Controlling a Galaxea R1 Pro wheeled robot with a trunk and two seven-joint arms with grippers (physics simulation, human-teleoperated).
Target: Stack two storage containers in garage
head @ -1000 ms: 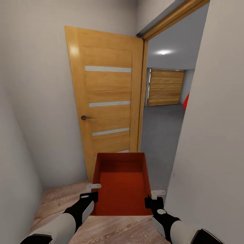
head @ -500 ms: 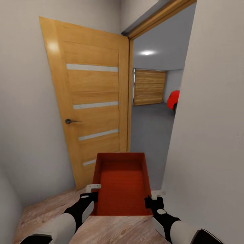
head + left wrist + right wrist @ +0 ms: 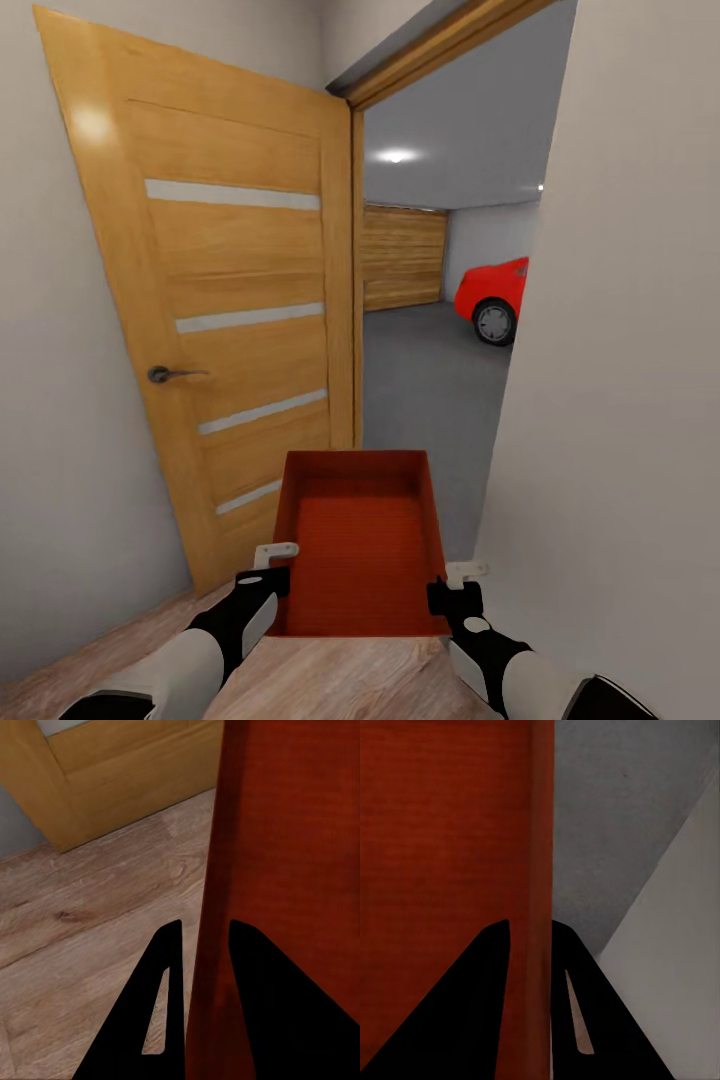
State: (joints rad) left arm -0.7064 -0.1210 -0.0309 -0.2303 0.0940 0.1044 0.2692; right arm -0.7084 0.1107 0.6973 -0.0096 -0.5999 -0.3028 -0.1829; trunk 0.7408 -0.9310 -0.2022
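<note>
One orange-red storage container hangs level in front of me, carried between both arms, lidless, with a ribbed bottom. My left gripper is shut on its left wall, and in the left wrist view the black fingers straddle that thin wall of the container. My right gripper is shut on the right wall; the right wrist view has its fingers pinching the wall of the container. Through the doorway ahead lies the garage with its dark grey floor.
An open orange-wood door with pale stripes stands close on the left. A pale wall crowds the right. Inside the garage are a red car and a wooden garage door. Light wood planks lie underfoot.
The whole picture has shifted: the door slid left and grew, and the red car came further into sight, so the camera moved. The container and both grippers hold the same pose.
</note>
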